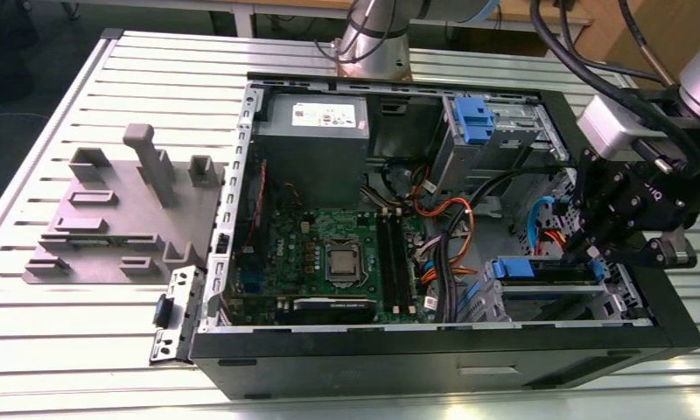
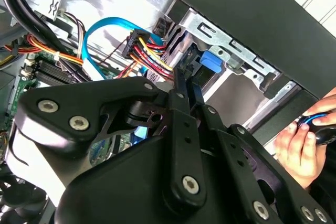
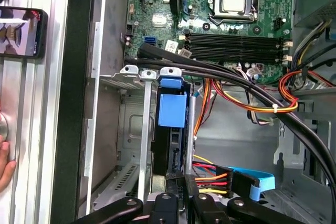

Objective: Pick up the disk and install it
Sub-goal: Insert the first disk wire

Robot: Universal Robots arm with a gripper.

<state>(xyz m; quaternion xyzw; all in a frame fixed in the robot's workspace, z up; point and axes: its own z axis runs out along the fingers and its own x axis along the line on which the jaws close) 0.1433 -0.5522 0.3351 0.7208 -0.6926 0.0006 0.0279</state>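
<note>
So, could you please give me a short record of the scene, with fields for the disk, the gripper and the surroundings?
disk: on edge in the drive bay, blue tab toward the motherboard
gripper: at the disk's end away from that tab
computer case: open, lying on the slatted table
grey fixture plate: beside the case, on the exterior view's left
hand: outside the case's black wall

Black — the computer case [image 1: 444, 354] and the gripper [image 1: 591, 252]. Green: the motherboard [image 1: 326, 254]. Blue: the side frame of the disk [image 3: 172, 111]. The cables [image 3: 247, 104]: orange, red, yellow; one flat cable [image 2: 107, 23] light blue. The worktop [image 1: 70, 350] — silver, ribbed.
</note>
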